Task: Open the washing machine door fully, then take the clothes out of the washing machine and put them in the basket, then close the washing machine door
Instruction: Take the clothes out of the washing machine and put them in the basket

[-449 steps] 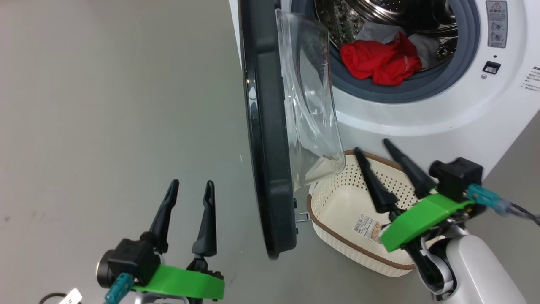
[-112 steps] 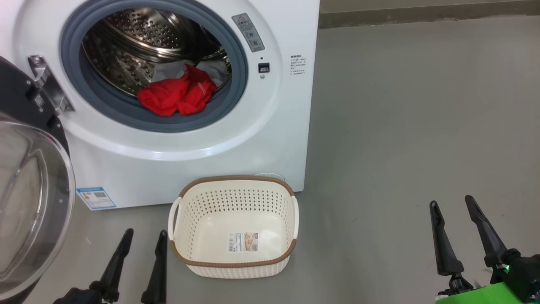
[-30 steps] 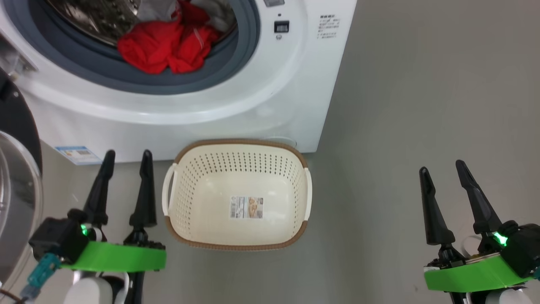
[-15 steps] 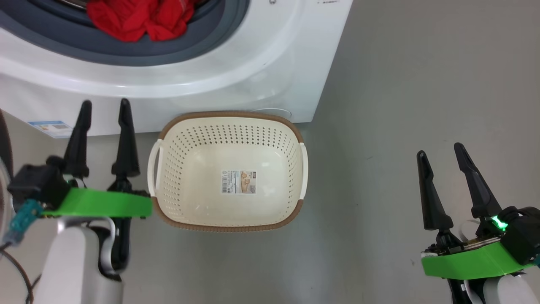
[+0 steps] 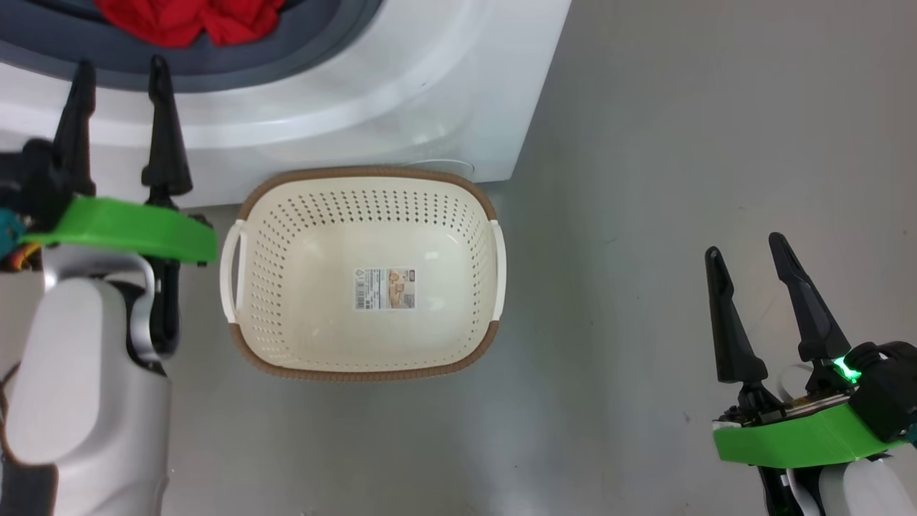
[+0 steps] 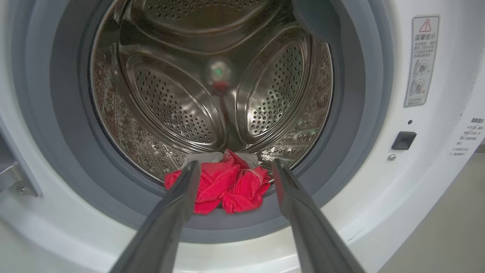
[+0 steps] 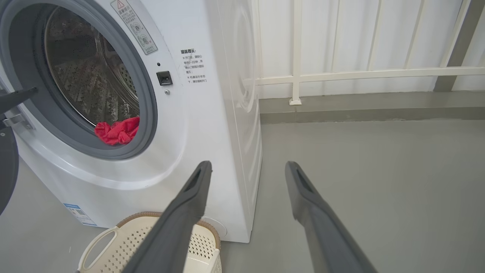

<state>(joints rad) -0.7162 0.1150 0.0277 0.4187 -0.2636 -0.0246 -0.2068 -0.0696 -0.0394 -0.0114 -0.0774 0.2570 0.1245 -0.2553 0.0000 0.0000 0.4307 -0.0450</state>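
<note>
Since half a second ago my left gripper has pushed away from me toward the washing machine. Its tips now lie over the lower edge of the grey gasket, where before they were level with the far rim of the basket. The head camera has tipped down too, so the drift of the basket in that view is the camera and not the basket.

Both fingers of that left gripper are spread wide with nothing between them. In the left wrist view they frame the clothes, a red heap with a bit of white cloth behind it, at the bottom front of the steel drum and spilling onto the gasket lip. The fingers are not on the fabric.

My right gripper hangs over bare grey floor, well to the right of the basket, jaws fully apart and empty.

The basket sits on the floor against the foot of the machine, below the opening, with only a sticker on its bottom. From the right wrist I see the dark rim of the washing machine door swung out to the left of the opening, with the red clothes inside.
</note>
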